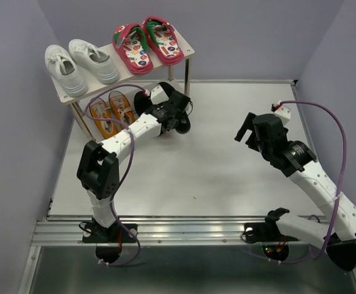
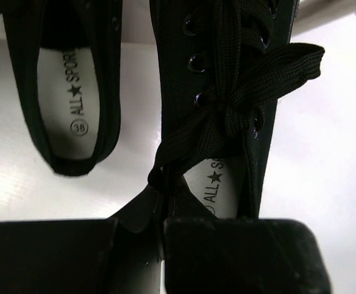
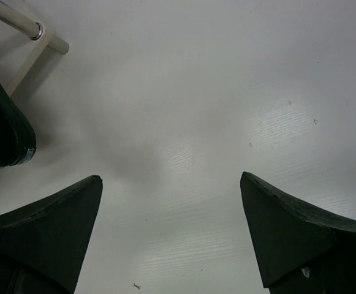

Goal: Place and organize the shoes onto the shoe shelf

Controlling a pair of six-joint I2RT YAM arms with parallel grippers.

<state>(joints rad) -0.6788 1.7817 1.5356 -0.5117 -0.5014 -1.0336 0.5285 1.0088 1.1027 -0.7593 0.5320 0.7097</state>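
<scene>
The shoe shelf [image 1: 184, 50] stands at the back left. White sneakers [image 1: 79, 64] and red flip-flops [image 1: 147, 44] sit on its top board, and orange sneakers [image 1: 111, 111] on the lower tier. My left gripper [image 1: 175, 116] is at the lower tier's right end, shut on the collar of a black lace-up shoe [image 1: 182, 125]. In the left wrist view my gripper [image 2: 162, 223] pinches that shoe [image 2: 227, 92], and its mate [image 2: 73, 92] lies just left of it. My right gripper [image 1: 245, 131] is open and empty over the table, as the right wrist view [image 3: 170, 177] also shows.
A shelf leg [image 3: 24, 24] and a dark shoe end [image 3: 0, 122] show at the left in the right wrist view. The enclosure's lilac walls [image 1: 325, 49] stand close on three sides. The grey table surface [image 1: 227, 177] stretches between the arms.
</scene>
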